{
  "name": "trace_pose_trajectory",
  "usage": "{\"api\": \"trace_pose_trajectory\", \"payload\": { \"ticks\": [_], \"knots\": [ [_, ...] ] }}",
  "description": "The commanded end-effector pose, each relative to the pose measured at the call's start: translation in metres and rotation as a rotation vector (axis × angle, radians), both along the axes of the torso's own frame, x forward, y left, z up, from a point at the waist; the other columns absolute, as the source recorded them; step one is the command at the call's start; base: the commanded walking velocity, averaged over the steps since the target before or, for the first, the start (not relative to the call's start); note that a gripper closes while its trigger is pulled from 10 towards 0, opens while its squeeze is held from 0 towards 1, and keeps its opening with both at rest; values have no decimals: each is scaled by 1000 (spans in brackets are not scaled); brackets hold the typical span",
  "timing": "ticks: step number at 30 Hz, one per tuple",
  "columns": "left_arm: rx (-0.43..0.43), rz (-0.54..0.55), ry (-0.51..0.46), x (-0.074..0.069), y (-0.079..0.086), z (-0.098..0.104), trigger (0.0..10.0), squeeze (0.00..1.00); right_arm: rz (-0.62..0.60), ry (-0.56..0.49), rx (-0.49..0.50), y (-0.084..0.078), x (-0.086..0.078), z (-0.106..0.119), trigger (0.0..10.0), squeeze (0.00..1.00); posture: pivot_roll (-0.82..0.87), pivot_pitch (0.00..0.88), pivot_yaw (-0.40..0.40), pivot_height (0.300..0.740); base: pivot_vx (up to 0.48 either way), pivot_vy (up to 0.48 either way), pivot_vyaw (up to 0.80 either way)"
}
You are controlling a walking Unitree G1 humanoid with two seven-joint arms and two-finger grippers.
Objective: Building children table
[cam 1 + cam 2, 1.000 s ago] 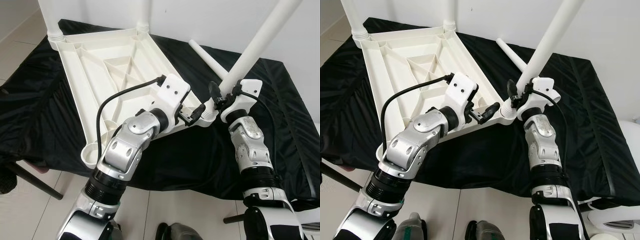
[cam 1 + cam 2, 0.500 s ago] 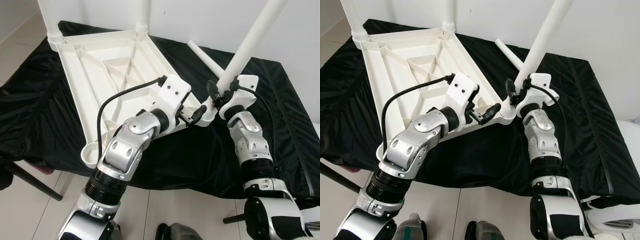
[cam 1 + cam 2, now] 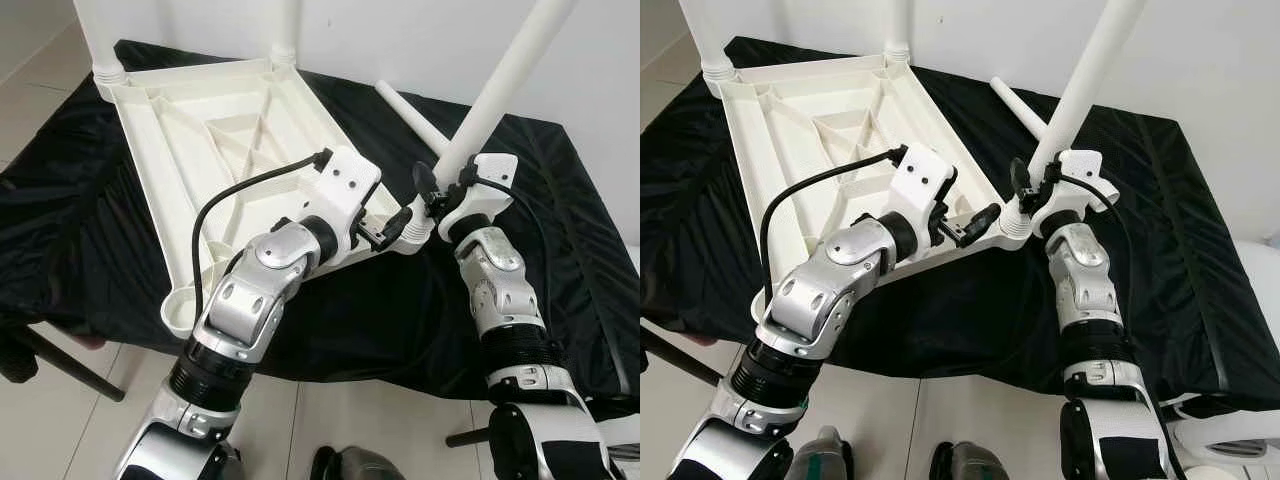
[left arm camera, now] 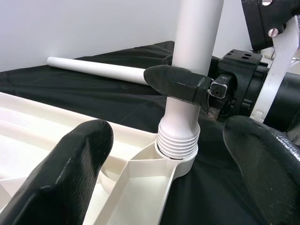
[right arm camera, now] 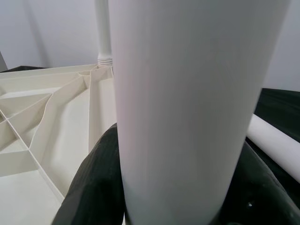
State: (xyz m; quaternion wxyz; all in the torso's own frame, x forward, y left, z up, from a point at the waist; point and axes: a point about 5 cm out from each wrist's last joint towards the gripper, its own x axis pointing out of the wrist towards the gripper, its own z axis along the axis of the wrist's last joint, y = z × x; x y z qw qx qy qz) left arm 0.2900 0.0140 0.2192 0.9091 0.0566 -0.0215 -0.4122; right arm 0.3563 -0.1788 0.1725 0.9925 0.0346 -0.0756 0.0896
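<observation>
Fingers of the right gripper (image 3: 1028,192) clench the lower end of a white table leg (image 3: 1088,75), just above its ribbed collar, holding it tilted in the near right corner socket (image 4: 176,161), presumably so it can be seated or screwed home. The left gripper (image 3: 386,227) hovers beside that corner with its fingers spread, grasping nothing; it looks placed to steady the upturned white tabletop (image 3: 220,150) lying on the black cloth (image 3: 90,230). Counting legs: two stand in the far corners, one is in the grip, and one loose leg (image 3: 415,118) lies on the cloth behind, four in all. The near left socket (image 3: 180,305) is unfilled.
</observation>
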Motion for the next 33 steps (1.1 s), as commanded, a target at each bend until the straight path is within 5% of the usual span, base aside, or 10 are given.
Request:
{"api": "trace_pose_trajectory", "payload": {
  "ticks": [1,33],
  "knots": [
    [1,31,-1,-1,-1,0,10000,0,-34,179,-9,-6,-9,-42,10000,0,69,83,-104,740,0,0,0],
    [-2,34,-2,0,-1,2,10000,0,-260,132,37,6,-7,-35,10000,0,74,78,-107,740,0,0,0]
  ]
}}
